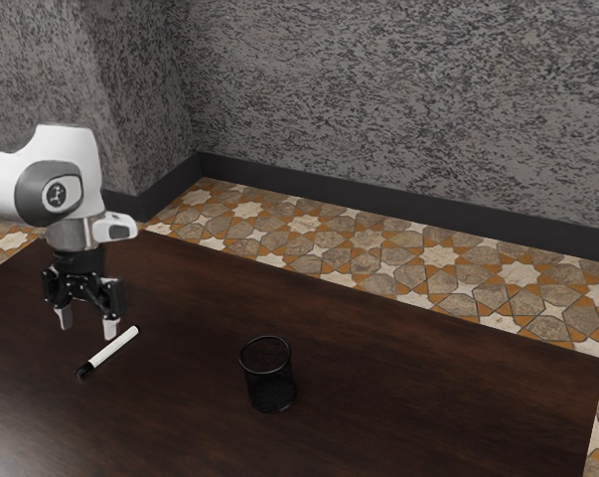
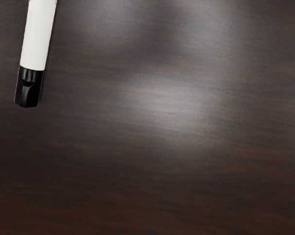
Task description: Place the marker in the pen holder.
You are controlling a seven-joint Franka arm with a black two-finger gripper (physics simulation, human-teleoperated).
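In the exterior view, the gripper (image 1: 88,324) is hovering, fingers apart, and the pen holder (image 1: 269,389) is standing upright; in the wrist view, the white, black-ended marker (image 2: 38,36) is lying on the table (image 2: 162,171).

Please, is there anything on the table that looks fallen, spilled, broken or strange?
Nothing on the table stands out as odd. The pen holder stands upright, and no spill or damage is visible. The marker lies flat outside it with its black cap on, which is normal before it is put away.
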